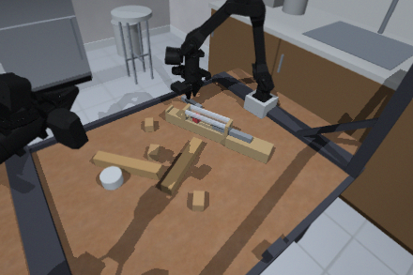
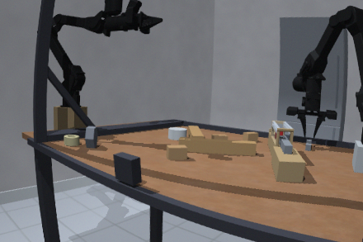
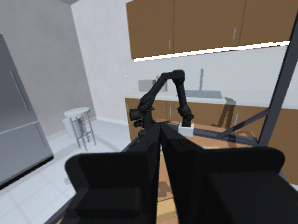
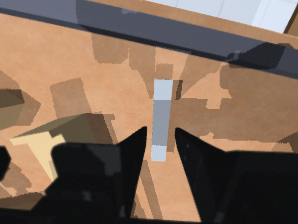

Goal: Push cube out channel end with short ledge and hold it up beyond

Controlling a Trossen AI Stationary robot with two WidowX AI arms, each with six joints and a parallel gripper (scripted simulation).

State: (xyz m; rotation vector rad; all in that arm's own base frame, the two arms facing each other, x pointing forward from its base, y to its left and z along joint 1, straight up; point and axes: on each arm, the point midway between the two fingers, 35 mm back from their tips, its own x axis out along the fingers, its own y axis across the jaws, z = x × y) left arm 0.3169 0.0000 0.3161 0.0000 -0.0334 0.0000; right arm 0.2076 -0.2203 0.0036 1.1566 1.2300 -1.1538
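Observation:
The tan channel (image 1: pixel 199 122) with its clear railed roof lies at the back of the table, and the red cube (image 1: pixel 197 116) sits inside it. The cube also shows in the exterior view (image 2: pixel 281 135). A thin grey stick (image 1: pixel 192 102) lies flat on the table just beyond the channel's far end. My right gripper (image 1: pixel 191 91) points down over it, open, with its fingertips on either side of the stick's (image 4: pixel 161 120) middle. I cannot tell if they touch it. My left gripper (image 2: pixel 157 21) is shut and empty, held high and far from the channel.
A grey bar (image 1: pixel 241 135) lies on the tan block at the channel's near end. Two wooden beams (image 1: pixel 127 164) (image 1: pixel 180 164), small blocks (image 1: pixel 199 200) and a white cylinder (image 1: pixel 111 177) lie mid-table. The right arm's white base (image 1: pixel 261 103) stands behind the channel.

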